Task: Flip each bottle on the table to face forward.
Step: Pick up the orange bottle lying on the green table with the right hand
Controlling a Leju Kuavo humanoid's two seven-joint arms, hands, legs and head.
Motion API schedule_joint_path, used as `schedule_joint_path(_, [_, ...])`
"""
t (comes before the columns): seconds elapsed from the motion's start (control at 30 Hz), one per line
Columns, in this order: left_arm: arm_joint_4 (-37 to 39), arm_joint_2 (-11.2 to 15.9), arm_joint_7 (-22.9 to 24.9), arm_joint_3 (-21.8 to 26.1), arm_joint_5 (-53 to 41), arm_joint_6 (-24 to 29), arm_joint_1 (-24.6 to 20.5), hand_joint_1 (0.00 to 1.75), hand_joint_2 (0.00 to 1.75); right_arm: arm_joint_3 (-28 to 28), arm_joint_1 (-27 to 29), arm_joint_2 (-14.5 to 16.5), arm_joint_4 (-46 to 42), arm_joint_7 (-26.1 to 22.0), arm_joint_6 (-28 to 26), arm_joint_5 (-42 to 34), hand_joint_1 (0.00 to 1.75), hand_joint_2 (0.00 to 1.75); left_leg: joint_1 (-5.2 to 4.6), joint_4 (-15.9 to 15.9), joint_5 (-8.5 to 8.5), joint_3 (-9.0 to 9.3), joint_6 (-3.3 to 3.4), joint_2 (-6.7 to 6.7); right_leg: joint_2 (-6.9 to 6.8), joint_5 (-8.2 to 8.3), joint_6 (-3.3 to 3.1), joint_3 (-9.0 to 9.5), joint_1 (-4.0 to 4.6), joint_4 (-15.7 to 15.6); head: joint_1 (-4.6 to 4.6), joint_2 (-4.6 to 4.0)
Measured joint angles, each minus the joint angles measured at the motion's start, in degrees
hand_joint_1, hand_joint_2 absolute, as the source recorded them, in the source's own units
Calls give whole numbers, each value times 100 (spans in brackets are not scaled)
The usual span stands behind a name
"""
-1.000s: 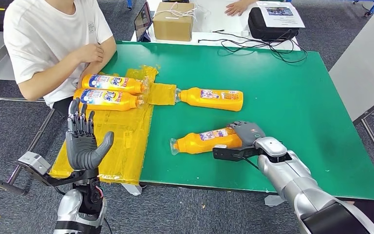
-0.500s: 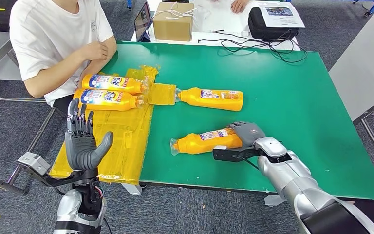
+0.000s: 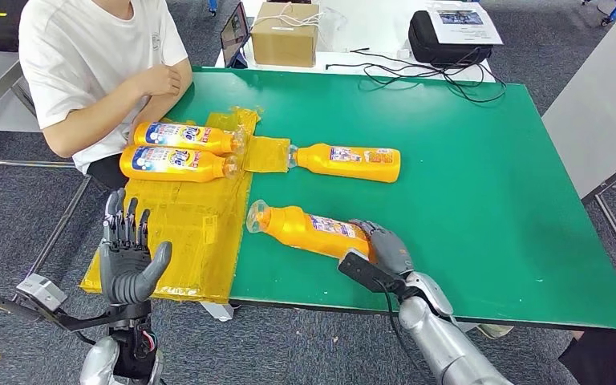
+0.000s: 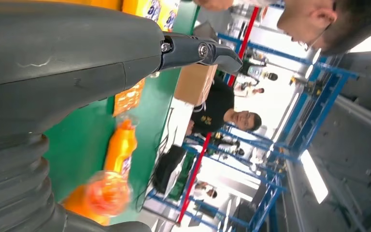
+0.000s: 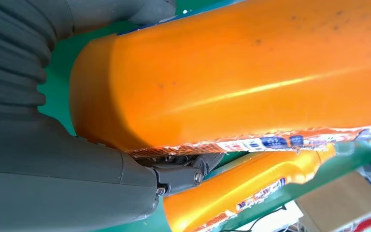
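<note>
no small print on the bottle labels [image 3: 172, 158] is legible.

We see glossy orange plastic on the bottle [image 3: 313, 231] held by the right hand [image 3: 381, 245]; in the right wrist view its smooth wall carries a bright highlight and a printed film label. The hand's cover looks like matt grey ribbed rubber. The table [image 3: 481, 192] has a matt green top, smooth and even. At its left edge lies a yellow sheet [image 3: 196, 233], shiny and wrinkled like thin plastic film. The left hand [image 3: 128, 257] shows dull grey plastic. The person's shirt [image 3: 88, 56] is soft white cloth.
</note>
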Motion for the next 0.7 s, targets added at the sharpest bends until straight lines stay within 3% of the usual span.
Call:
schedule_joint_path(0.17, [4,0,-1,98,-25,-302,155,0,175,-480,502,140,-621,-120,60,-109,175,175,-2,0,-1,-5,2,1,0,0,0,-4,-2,-1,-1,0])
schedule_joint_path(0.5, [11,-15,-17,200,-84,-611,245,0,175,-878,832,255,-1189,-231,83,-224,175,175,-2,0,-1,-3,2,1,0,0,0,-4,-1,0,-2,0])
schedule_joint_path(0.7, [62,-15,-65,118,-528,-1209,347,0,175,-1072,1079,426,-1583,-506,335,-640,175,175,-2,0,-4,-5,0,1,1,-1,0,-7,-1,-1,-1,0])
